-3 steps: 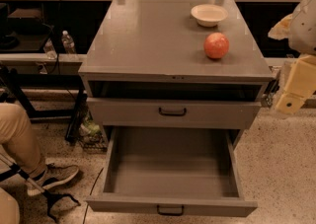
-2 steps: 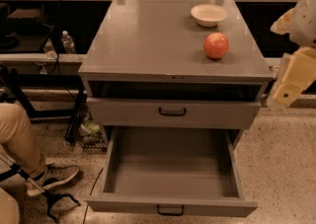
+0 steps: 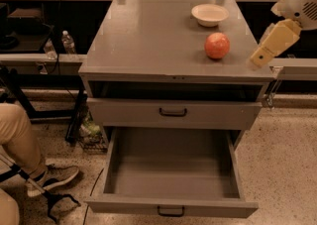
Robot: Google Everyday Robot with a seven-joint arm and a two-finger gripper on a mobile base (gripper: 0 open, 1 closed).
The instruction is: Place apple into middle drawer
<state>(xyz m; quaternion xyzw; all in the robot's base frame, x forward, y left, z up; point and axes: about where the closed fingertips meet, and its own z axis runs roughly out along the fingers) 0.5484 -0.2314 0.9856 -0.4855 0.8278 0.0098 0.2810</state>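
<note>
The reddish-orange apple (image 3: 217, 45) sits on the grey cabinet top (image 3: 148, 35), near its front right, just in front of the white bowl (image 3: 210, 14). The middle drawer (image 3: 173, 169) is pulled fully out at the bottom; its deep grey tray holds nothing and its black handle (image 3: 171, 211) faces me. My gripper (image 3: 265, 53), cream-coloured, hangs slanted at the cabinet's right edge, to the right of the apple and apart from it. It holds nothing that I can see.
A shut grey drawer front (image 3: 173, 112) with a black handle sits above the open drawer, with a dark gap over it. A seated person's leg and shoe (image 3: 29, 164) are at the lower left. Water bottles (image 3: 68, 43) stand on a shelf to the left.
My gripper has moved left at about the same height, nearer the apple. The apple, bowl and drawers have not moved.
</note>
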